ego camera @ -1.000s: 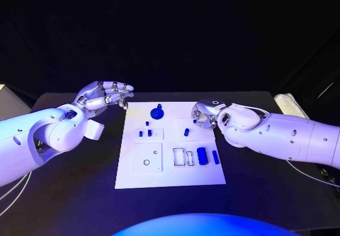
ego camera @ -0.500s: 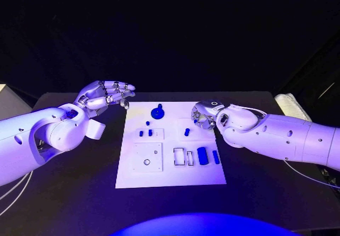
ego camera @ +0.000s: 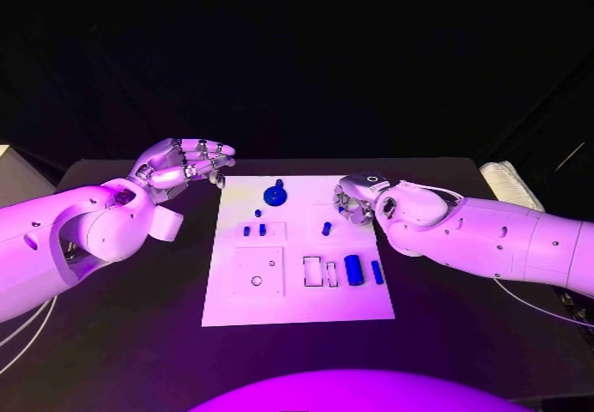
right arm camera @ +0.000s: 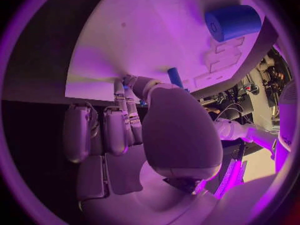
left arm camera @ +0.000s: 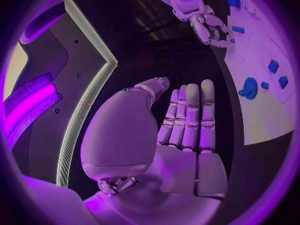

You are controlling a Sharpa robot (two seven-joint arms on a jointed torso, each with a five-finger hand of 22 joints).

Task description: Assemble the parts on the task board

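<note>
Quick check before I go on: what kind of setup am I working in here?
Likely a lab or demo bench: a black table against a dark backdrop, a white task board with small blue parts, and the left hand and right hand over it.

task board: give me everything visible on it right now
The task board is a flat white rectangular plate, plastic by the look, lying in the middle of the black table. It has raised square pads and rectangular slots. Small blue parts sit on it: a round gear-like piece near the far edge, a few small pegs mid-board, and a cylinder on the near right. The right hand hovers over its far right corner; contact cannot be told.
</note>
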